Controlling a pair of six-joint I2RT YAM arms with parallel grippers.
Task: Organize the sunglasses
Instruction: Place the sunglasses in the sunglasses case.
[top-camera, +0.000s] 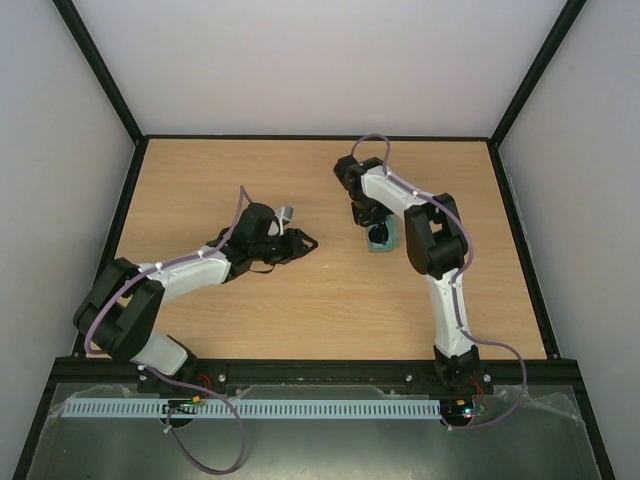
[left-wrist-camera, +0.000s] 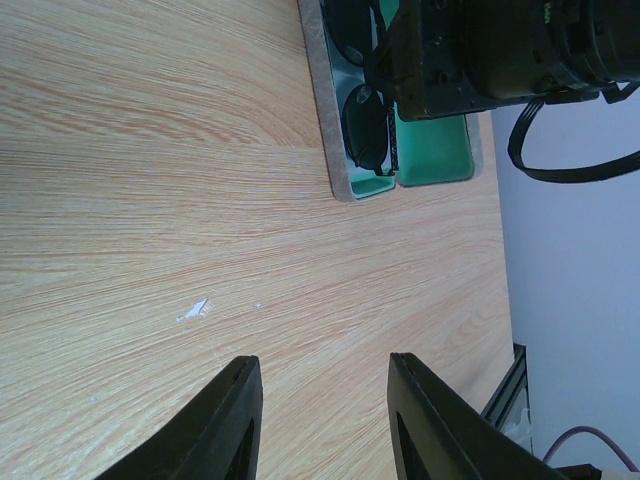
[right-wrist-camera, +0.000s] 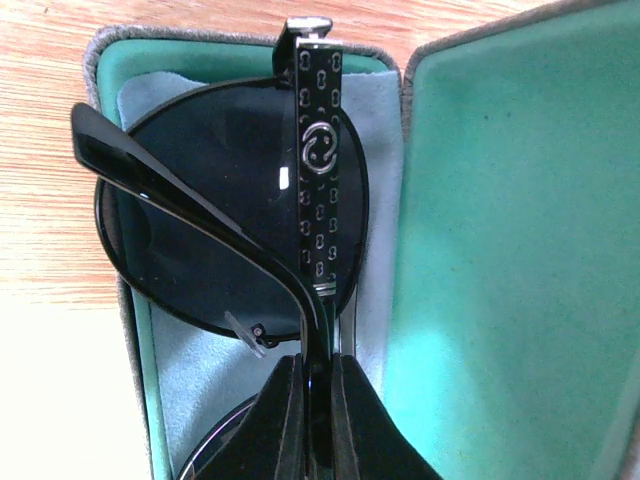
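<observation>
The sunglasses (right-wrist-camera: 230, 240), with round dark lenses and patterned temple arms, lie in the open grey case (right-wrist-camera: 120, 330) with green lining, on a blue-grey cloth (right-wrist-camera: 190, 370). My right gripper (right-wrist-camera: 318, 385) is shut on the sunglasses' folded temple arms, over the case; in the top view it (top-camera: 378, 232) hides most of the case (top-camera: 384, 246). In the left wrist view the sunglasses (left-wrist-camera: 365, 125) and case (left-wrist-camera: 335, 150) show at the far top under the right arm. My left gripper (left-wrist-camera: 322, 375) is open and empty above bare table, left of the case (top-camera: 300, 243).
The case's open lid (right-wrist-camera: 520, 250) stands to the right of the sunglasses. A small white chip (left-wrist-camera: 195, 310) lies on the wood table (top-camera: 330, 300). A black frame rail (top-camera: 320, 368) edges the table's near side.
</observation>
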